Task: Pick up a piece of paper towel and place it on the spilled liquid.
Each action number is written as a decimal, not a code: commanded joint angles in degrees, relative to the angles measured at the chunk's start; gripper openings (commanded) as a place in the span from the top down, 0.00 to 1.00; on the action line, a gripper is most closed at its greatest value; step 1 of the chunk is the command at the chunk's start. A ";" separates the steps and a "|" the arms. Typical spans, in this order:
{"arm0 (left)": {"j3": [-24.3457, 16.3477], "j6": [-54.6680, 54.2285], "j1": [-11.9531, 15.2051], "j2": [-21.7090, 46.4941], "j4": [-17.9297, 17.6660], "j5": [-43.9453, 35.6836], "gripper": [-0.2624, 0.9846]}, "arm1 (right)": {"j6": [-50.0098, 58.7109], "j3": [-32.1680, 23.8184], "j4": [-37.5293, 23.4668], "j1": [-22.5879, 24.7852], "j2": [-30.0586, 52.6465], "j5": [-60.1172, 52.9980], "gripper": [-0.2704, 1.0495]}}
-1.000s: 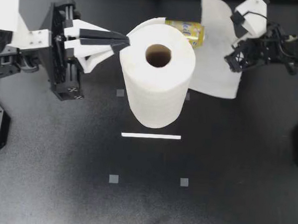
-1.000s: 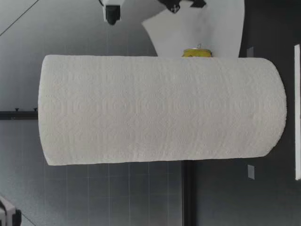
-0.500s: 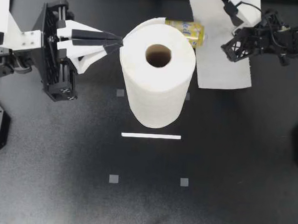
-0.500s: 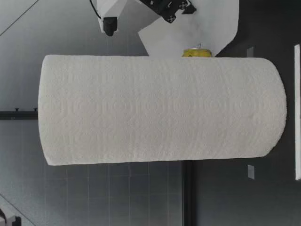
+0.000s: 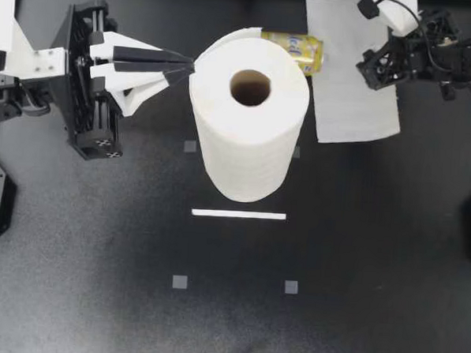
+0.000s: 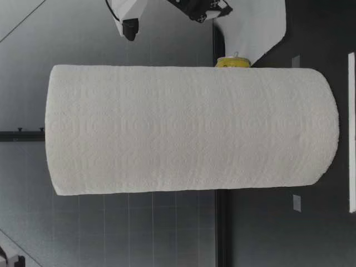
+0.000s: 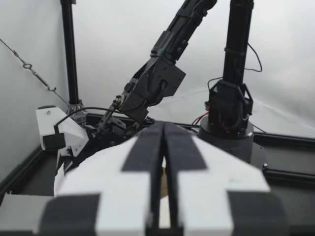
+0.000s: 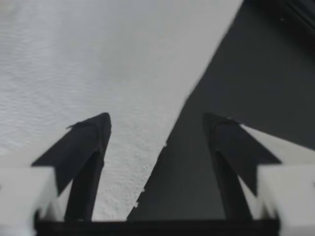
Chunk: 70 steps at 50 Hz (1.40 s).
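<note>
Roll [image 5: 249, 145] half hides can [image 5: 294, 45]; right hand [image 5: 372, 71] spread above sheet [image 5: 353, 111], left hand [image 5: 188, 63] pressed together.

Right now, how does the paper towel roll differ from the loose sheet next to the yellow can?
The roll stands upright as a thick cylinder in the middle of the table; the loose sheet is one thin layer, spread out. The roll hides most of the yellow can from the low camera; the sheet lies beside the can, under my open right gripper. Both are white paper towel.
</note>
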 commanded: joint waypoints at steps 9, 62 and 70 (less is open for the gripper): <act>-0.70 0.09 -0.09 -0.79 0.18 -0.53 0.71 | -0.26 -0.70 1.58 2.29 -4.57 6.77 0.27; -1.14 -0.18 -2.64 -0.97 0.18 -0.18 0.71 | -9.58 8.88 28.48 37.53 -47.20 17.67 0.42; -1.23 -0.18 -3.34 -1.05 0.18 0.35 0.71 | -9.58 11.16 28.48 39.20 -54.14 12.30 0.47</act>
